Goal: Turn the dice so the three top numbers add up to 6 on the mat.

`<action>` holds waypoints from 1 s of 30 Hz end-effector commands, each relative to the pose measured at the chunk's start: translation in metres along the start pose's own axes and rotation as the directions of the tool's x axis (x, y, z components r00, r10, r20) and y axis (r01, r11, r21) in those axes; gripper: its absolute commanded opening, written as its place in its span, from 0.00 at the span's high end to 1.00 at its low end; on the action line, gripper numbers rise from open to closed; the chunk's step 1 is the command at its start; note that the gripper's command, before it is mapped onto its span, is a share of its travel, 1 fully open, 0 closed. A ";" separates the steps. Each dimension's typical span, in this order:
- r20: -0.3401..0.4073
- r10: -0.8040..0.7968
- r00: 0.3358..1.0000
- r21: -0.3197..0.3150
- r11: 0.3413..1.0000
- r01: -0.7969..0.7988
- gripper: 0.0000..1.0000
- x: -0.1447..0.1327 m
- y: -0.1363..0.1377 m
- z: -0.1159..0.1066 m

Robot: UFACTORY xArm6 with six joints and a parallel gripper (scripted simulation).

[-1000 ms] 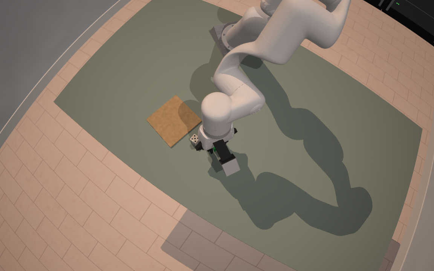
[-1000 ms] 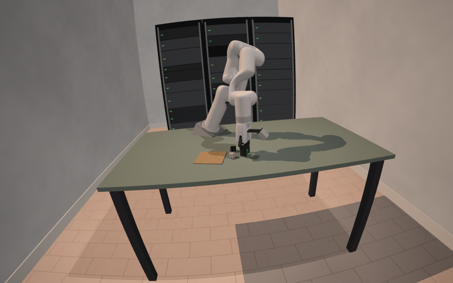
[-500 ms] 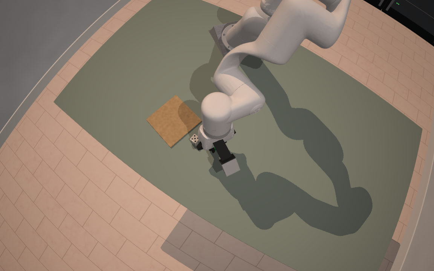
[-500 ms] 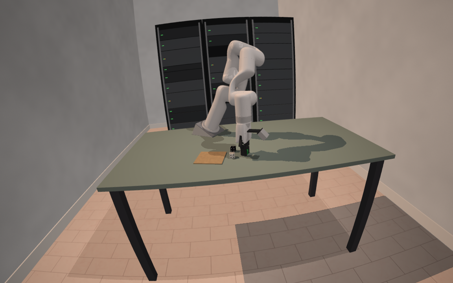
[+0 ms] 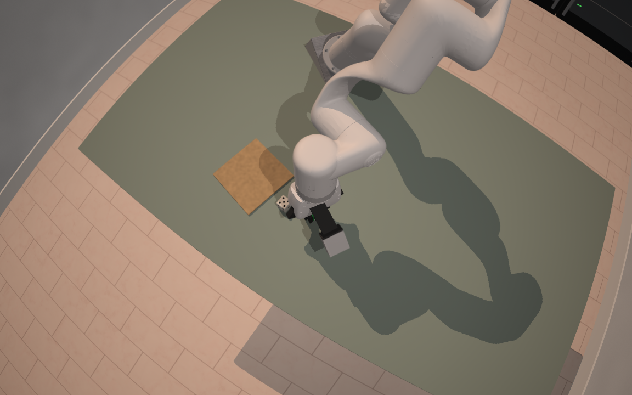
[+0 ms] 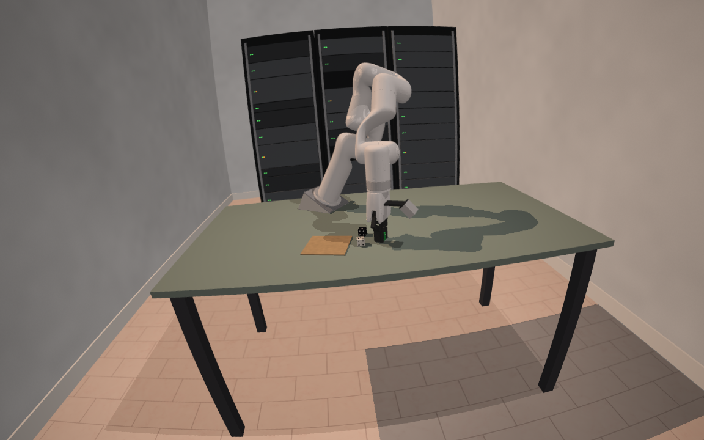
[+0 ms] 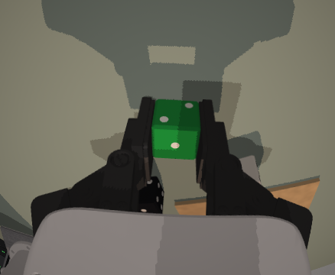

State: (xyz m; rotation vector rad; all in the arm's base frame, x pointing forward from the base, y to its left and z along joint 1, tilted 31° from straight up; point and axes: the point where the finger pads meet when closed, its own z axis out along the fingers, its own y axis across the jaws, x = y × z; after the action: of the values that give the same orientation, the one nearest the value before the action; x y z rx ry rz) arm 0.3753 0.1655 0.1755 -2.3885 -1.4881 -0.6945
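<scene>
My gripper [image 6: 381, 235] [image 7: 176, 117] points down beside the mat and is shut on the green die [image 6: 385, 235] [image 7: 175, 134], with a finger against each side, low at the table. Its top shows 1, and the side towards the wrist camera shows 2. The white die [image 5: 283, 202] [image 6: 360, 241] lies flat on the table just off the mat's edge, showing 5 on top. The black die [image 6: 362, 230] [image 7: 152, 196] stands behind it in the exterior view, off the mat; its top number is unclear. The brown mat [image 5: 240, 176] [image 6: 321, 245] [image 7: 301, 192] lies flat and holds no die.
The green table [image 5: 161, 122] [image 6: 223, 262] carries the arm's base [image 6: 319, 201] at the back. The white and black dice stand close together between the mat and my gripper. A grey camera block [image 5: 336, 243] [image 6: 409, 208] sticks out from the gripper, away from the mat.
</scene>
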 end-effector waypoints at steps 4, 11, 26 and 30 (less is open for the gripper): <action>-0.002 -0.001 1.000 -0.002 1.000 0.001 0.79 0.001 0.001 -0.001; -0.002 -0.001 1.000 -0.002 1.000 0.001 0.79 0.001 0.001 -0.001; -0.002 -0.001 1.000 -0.002 1.000 0.001 0.79 0.001 0.001 -0.044; -0.002 -0.001 1.000 -0.002 1.000 0.001 0.79 0.001 0.001 -0.060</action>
State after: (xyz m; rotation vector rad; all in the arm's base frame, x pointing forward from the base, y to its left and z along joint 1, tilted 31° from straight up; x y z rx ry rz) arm 0.3670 0.1482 0.2091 -2.3914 -1.4882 -0.7026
